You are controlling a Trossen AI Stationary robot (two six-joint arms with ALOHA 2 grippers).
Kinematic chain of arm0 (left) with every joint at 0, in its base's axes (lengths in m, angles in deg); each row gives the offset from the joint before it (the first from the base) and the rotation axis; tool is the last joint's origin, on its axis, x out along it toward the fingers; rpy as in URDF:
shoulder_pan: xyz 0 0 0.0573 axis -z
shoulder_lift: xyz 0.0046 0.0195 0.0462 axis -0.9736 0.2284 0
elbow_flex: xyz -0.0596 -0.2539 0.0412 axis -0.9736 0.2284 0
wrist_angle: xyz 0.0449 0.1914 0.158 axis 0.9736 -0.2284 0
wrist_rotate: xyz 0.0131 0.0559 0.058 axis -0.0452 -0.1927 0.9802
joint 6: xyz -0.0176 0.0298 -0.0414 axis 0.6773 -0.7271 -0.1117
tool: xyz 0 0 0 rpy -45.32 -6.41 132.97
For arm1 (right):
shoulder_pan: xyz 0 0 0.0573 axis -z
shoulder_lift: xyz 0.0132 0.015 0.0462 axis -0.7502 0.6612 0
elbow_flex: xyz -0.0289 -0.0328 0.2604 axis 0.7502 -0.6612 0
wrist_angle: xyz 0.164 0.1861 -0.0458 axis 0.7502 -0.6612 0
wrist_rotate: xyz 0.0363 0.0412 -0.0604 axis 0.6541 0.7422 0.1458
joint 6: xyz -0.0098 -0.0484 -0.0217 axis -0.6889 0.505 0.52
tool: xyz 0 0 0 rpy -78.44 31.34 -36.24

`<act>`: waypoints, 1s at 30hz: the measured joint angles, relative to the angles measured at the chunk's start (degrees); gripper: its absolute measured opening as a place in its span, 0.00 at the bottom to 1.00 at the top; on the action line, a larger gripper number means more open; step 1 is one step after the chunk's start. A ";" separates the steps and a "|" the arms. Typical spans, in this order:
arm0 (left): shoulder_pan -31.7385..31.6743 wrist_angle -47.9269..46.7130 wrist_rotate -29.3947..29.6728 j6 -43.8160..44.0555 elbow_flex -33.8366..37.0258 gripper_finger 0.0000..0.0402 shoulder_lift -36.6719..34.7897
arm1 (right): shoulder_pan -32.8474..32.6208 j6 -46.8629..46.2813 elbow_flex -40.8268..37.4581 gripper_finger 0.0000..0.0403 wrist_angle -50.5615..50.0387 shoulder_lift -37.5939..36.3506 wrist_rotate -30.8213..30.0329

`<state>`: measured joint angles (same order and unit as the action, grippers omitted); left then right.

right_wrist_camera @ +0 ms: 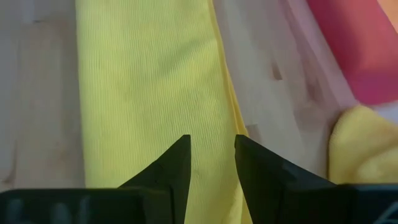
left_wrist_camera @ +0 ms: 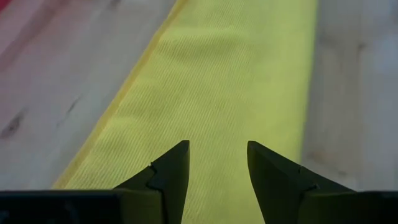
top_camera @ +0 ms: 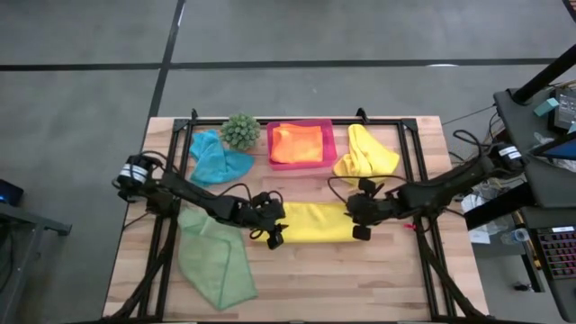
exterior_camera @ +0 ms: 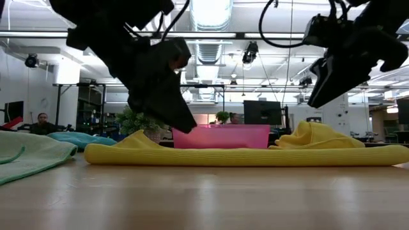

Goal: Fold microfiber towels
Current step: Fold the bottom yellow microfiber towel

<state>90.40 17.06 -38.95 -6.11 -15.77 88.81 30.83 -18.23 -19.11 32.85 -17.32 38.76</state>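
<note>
Two end effectors — left [top_camera: 273, 236], right [top_camera: 359, 227], both spread apart — flank the folded yellow towel [top_camera: 315, 222], lengthwise left-to-right.

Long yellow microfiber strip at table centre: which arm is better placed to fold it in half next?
Neither clearly. The left gripper hovers open over one end of the long folded yellow microfiber towel, the right gripper open over the other. Left is marginally better: its end lies squarely beneath it.
</note>
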 joint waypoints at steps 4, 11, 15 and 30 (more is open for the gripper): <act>-0.02 0.04 0.00 0.11 0.02 0.36 0.67 | -0.11 -2.93 -1.91 0.29 -0.05 -2.23 -0.01; -0.02 0.06 0.00 0.11 0.30 0.36 0.83 | -0.11 -4.24 -5.67 0.29 4.12 -3.71 -0.01; -0.02 0.32 0.02 0.11 0.35 0.36 0.83 | -0.11 -4.20 -7.74 0.29 7.23 -3.78 -0.01; -0.11 0.23 0.02 0.08 0.55 0.36 0.83 | -0.11 -7.06 -9.97 0.29 10.21 -3.78 -0.05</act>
<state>90.29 17.28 -38.93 -6.03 -15.23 89.64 30.72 -25.30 -29.08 43.05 -21.10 38.71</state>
